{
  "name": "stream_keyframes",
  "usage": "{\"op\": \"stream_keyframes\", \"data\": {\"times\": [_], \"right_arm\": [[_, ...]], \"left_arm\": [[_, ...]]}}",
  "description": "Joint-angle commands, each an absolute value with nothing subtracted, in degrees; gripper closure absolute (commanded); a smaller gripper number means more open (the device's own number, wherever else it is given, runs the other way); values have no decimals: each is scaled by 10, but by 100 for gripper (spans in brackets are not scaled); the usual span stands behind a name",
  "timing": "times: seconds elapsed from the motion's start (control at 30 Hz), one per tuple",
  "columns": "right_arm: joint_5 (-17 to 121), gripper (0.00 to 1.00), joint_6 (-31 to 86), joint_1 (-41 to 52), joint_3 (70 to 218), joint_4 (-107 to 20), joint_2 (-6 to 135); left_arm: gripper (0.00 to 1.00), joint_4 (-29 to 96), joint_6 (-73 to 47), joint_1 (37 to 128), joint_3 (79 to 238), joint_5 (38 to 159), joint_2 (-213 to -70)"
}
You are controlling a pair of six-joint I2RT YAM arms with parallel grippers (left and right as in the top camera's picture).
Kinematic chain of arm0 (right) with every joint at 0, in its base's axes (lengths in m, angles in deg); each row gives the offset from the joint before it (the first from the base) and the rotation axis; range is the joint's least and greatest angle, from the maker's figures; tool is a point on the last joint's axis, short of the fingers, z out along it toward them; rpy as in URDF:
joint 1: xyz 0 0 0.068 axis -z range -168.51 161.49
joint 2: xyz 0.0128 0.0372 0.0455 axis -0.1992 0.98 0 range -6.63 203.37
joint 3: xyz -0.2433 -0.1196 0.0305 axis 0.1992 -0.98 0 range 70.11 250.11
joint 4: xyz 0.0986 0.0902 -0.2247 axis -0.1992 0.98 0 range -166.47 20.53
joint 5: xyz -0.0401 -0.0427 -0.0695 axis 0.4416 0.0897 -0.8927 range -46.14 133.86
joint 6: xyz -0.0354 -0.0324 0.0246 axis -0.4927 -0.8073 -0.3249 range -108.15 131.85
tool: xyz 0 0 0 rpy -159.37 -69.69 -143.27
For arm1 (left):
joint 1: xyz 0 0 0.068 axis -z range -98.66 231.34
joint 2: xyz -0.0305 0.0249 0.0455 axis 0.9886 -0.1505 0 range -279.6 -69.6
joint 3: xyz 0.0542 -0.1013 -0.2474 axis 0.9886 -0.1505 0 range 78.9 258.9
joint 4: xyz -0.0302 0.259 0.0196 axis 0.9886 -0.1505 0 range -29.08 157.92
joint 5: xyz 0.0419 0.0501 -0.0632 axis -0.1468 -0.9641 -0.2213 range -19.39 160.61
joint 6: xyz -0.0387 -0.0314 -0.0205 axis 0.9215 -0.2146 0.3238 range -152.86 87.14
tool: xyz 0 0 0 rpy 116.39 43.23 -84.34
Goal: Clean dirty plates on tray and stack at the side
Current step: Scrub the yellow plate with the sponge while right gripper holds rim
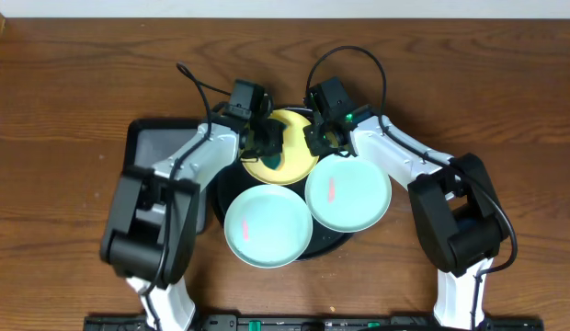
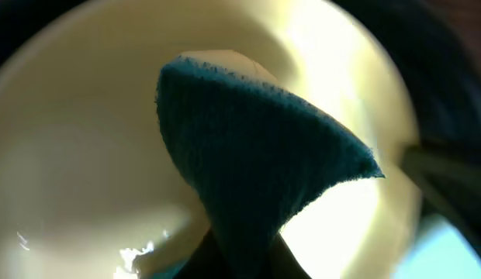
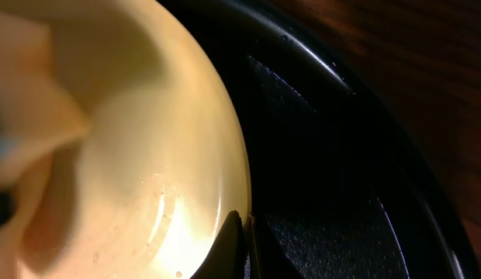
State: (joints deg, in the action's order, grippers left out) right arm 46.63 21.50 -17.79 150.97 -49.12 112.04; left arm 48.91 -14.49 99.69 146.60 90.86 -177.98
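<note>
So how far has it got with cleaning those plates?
Nothing looks finished: all three plates sit on the black tray, none stacked aside. In hand: the left tool presses a dark teal cloth on the yellow plate, while the right tool seems to pinch its rim. Still to do: both mint plates, which show reddish smears, then stacking.

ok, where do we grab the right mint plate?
Pinch the right mint plate by its right rim, coming in from the right: it lies flat and shallow, and that edge seems to overhang the tray, leaving room for a lower finger.
</note>
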Motion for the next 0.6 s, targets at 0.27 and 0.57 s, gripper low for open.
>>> {"op": "stream_keyframes", "data": {"times": [0.27, 0.57], "right_arm": [[472, 99, 217, -186, 1509, -489, 1130], [471, 99, 217, -186, 1509, -489, 1130]], "left_arm": [[92, 461, -153, 1003, 1464, 808, -1617], [93, 461, -152, 1003, 1456, 800, -1691]]}}
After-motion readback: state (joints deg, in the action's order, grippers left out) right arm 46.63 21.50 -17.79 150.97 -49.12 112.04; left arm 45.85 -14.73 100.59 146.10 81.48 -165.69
